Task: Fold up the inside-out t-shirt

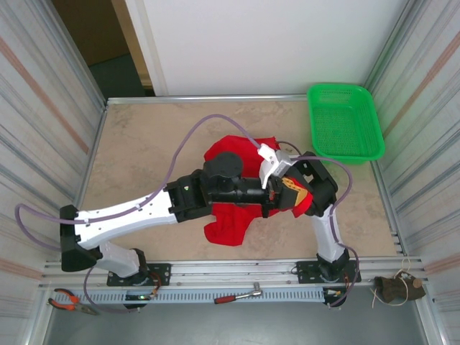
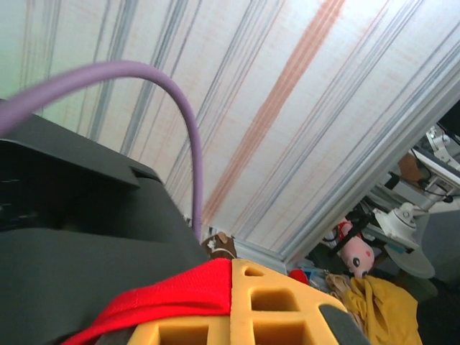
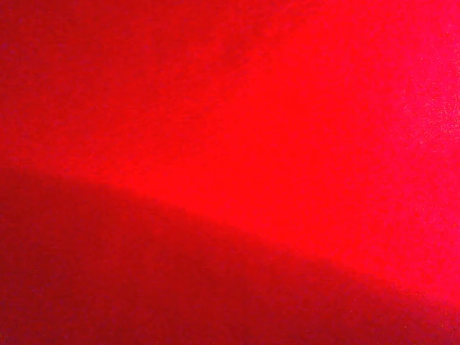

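The red t-shirt (image 1: 228, 224) lies bunched mid-surface (image 1: 144, 144), long from far edge to near edge; the left fingers (image 2: 277, 302) pinch its right side, and the right arm (image 1: 320, 188) keeps its fingers shut in the cloth beside them.

The counter (image 1: 144, 144) is bare along its left half and far edge. The basket (image 1: 343, 121) blocks the far right corner. Mid-counter, both arms meet over the shirt (image 1: 228, 224), with the left arm (image 1: 144, 210) slanting across the near left. Ribbed walls (image 1: 43, 108) close both sides.
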Motion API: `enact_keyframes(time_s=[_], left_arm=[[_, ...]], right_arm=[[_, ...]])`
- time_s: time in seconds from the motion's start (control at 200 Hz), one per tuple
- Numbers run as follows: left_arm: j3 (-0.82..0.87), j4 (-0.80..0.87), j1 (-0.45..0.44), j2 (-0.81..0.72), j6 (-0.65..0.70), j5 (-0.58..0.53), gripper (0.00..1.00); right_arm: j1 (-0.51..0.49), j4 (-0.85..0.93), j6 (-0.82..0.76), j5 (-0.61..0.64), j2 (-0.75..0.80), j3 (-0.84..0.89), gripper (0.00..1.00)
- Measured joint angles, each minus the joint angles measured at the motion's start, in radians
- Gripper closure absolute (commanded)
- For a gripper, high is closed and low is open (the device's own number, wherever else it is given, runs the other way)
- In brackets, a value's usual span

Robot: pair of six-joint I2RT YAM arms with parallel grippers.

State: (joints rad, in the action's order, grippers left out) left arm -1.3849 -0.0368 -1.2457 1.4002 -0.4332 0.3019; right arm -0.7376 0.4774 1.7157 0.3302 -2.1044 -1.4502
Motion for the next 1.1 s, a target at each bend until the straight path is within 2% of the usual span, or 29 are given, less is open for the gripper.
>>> enact_keyframes(time_s=[0.145,0.235,0.316,0.456,0.621,0.771,0.902,1.057,1.097], left_arm=[[0.04,-0.035,0.025,-0.027,-0.015,-0.024,1.0],[0.082,-0.06,0.076,-0.059,-0.041,-0.034,1.0],[0.133,-0.072,0.171,-0.092,-0.069,-0.055,1.0],[0.227,-0.071,0.395,-0.153,-0.109,-0.102,1.0],[0.332,-0.072,0.646,-0.206,-0.161,-0.114,1.0],[0.406,-0.072,0.836,-0.178,-0.211,-0.081,1.0],[0.419,-0.072,0.923,-0.081,-0.221,-0.028,1.0],[0.392,-0.018,0.965,0.048,-0.196,0.012,1.0],[0.384,-0.003,0.977,0.076,-0.193,0.021,0.91]], right_arm=[[0.025,-0.188,-0.078,-0.05,0.066,0.138,1.0],[0.045,-0.319,-0.15,-0.113,0.102,0.222,1.0],[0.066,-0.433,-0.22,-0.197,0.123,0.284,1.0],[0.083,-0.535,-0.344,-0.353,0.154,0.356,1.0],[0.083,-0.531,-0.48,-0.491,0.252,0.369,1.0],[0.083,-0.45,-0.583,-0.564,0.399,0.299,1.0],[0.083,-0.382,-0.637,-0.605,0.484,0.175,1.0],[0.084,-0.311,-0.679,-0.638,0.545,0.04,1.0],[0.085,-0.298,-0.682,-0.645,0.556,0.018,1.0]])
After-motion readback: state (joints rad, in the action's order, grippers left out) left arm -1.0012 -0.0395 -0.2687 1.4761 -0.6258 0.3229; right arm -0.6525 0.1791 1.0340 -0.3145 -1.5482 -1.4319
